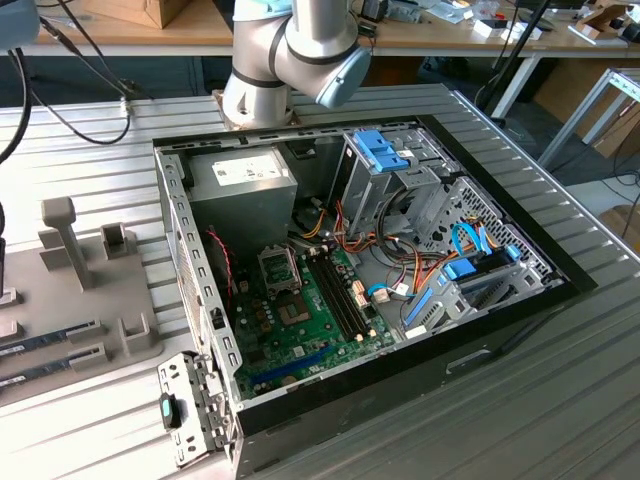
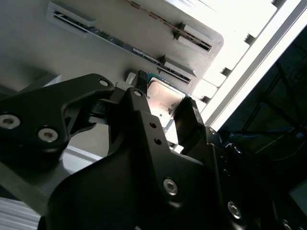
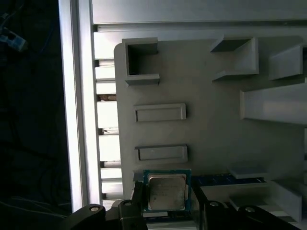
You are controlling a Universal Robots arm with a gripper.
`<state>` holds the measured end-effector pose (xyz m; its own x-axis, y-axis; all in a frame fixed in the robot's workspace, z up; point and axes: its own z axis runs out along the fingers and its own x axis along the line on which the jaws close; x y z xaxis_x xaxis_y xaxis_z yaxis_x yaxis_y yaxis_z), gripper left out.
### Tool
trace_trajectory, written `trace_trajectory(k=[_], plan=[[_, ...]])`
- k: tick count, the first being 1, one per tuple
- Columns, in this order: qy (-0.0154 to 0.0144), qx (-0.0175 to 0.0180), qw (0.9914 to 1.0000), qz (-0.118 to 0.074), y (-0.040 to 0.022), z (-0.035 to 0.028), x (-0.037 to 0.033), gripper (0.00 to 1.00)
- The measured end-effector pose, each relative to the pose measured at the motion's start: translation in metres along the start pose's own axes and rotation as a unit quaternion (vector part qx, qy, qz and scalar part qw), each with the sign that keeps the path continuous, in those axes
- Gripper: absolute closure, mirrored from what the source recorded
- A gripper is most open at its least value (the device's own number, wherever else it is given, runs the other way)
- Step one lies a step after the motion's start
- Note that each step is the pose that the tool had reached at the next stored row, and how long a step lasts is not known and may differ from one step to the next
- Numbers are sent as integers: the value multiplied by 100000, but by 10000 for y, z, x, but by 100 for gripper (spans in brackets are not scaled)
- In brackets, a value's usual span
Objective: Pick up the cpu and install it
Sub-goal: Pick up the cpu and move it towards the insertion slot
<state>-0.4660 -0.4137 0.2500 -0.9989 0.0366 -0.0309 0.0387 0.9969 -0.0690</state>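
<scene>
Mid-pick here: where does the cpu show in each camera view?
First wrist view: the cpu sits gripped in the gripper, over the grey holder tray.
Second wrist view: the cpu shows silver, flanked by the gripper.
Exterior view: the tray lies at the exterior view's left, beside the computer case.
Shared landmark: the grey holder tray.

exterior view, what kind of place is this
Probably a robotics or electronics lab workbench: an open black desktop computer case with a green motherboard lies on a ribbed grey metal table, a grey robot arm stands behind it, and cluttered wooden benches run along the back.
</scene>
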Motion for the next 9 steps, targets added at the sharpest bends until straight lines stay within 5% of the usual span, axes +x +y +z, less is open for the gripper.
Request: trace_trajectory(k=[9], plan=[[38,-621,99998,18,-5,-74,-8,53]])
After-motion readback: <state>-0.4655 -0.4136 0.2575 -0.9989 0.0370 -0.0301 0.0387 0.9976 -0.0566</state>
